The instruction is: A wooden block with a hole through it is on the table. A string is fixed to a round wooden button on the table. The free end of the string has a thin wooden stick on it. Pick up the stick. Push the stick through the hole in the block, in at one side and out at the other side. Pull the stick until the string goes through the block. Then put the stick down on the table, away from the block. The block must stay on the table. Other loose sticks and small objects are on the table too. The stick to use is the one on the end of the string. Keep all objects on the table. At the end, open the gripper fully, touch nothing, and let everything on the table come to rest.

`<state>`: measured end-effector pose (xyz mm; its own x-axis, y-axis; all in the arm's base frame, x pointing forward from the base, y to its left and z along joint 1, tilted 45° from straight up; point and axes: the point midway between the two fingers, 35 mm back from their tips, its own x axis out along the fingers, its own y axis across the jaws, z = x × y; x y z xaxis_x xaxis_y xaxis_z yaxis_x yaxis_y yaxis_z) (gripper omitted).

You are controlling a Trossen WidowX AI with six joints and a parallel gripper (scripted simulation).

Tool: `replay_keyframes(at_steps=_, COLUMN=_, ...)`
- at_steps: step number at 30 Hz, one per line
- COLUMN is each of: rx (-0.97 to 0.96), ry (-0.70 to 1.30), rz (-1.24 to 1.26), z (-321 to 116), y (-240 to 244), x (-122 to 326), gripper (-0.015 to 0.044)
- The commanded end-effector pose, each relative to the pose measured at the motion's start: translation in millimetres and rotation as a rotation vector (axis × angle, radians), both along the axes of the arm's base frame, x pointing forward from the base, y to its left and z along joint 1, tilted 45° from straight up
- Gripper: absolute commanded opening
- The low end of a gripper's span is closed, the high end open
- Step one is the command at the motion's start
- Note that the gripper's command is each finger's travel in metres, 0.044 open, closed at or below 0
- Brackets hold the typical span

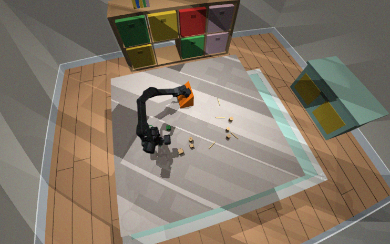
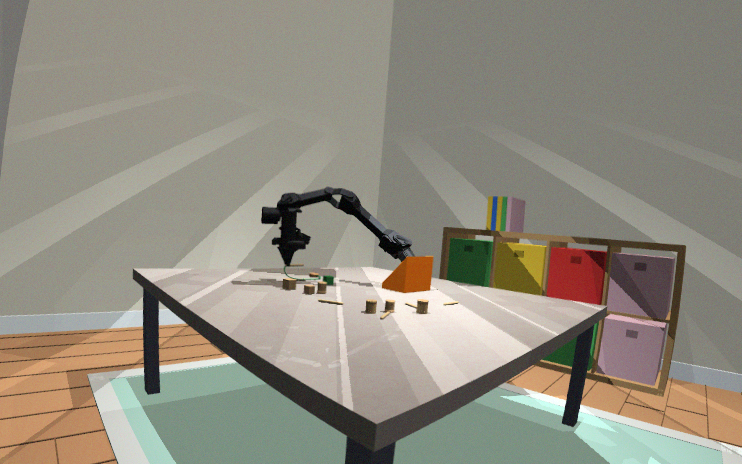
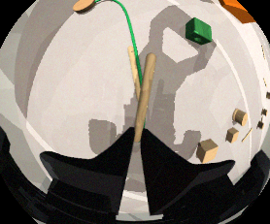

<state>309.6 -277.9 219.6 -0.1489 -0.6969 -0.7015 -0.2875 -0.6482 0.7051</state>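
Black gripper: closed on one end of a thin wooden stick, above the table
Green string: curves from the round wooden button toward the fingertips, partly behind the stick
Green block: on the table, apart from the stick, its hole unthreaded
Shelf unit, top row: green, yellow, red and mauve bins, one per compartment; I can't see inside them
Shelf unit, bottom row: yellow bin, open compartment, green bin, pink bin
Shelf top: upright books
Teal cabinet: two yellow panels in its front; contents hidden from me
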Motion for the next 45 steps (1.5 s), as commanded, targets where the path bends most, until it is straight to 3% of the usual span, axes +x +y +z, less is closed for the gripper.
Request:
replay_keyframes(at_steps=1, rx=0.004, ry=-0.007, rz=0.004, z=-5, y=0, x=8, gripper=0.0000)
replay_keyframes(at_steps=45, rx=-0.012, ry=-0.056, rz=0.044, z=-20, y=6, x=41, gripper=0.0000)
